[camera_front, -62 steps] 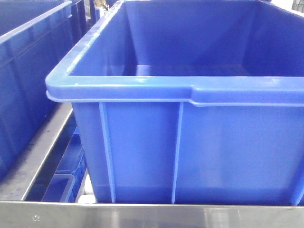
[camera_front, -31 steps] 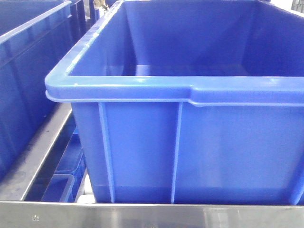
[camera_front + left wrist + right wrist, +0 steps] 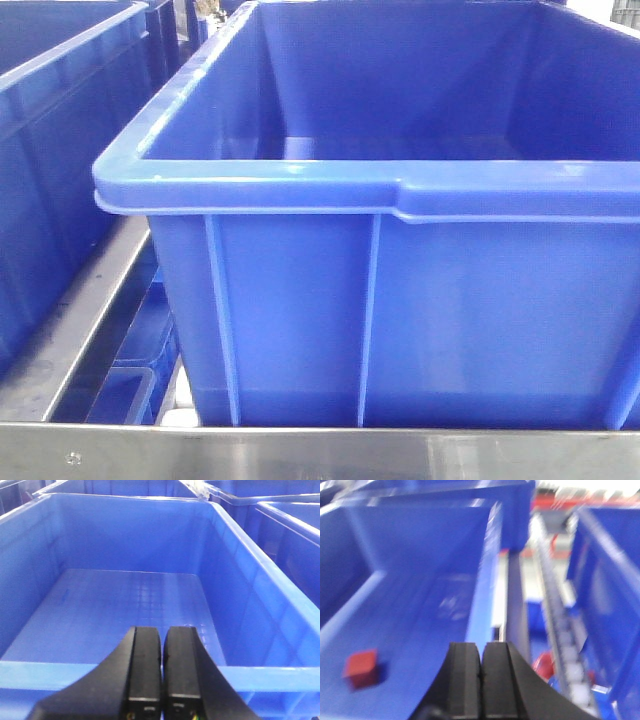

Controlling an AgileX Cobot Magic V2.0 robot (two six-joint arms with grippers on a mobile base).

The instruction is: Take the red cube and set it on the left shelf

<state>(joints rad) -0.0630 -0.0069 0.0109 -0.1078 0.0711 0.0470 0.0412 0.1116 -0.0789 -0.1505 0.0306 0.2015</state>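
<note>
Right wrist view, red cube (image 3: 362, 666) left of closed fingers (image 3: 465, 680), untouched

Left pincer (image 3: 162, 667): both black fingers nearly shut, only a narrow gap between them, nothing held, pointing forward, about level. Right pincer (image 3: 481, 672): fingers flush along their length, nothing between them. That wrist view is blurred; neither arm shows in the front view.

No legible text, labels, brands or numbers in any view. Blue crate (image 3: 400, 300) walls and steel rail (image 3: 300, 455) carry no readable markings; right wrist view is blurred.
</note>
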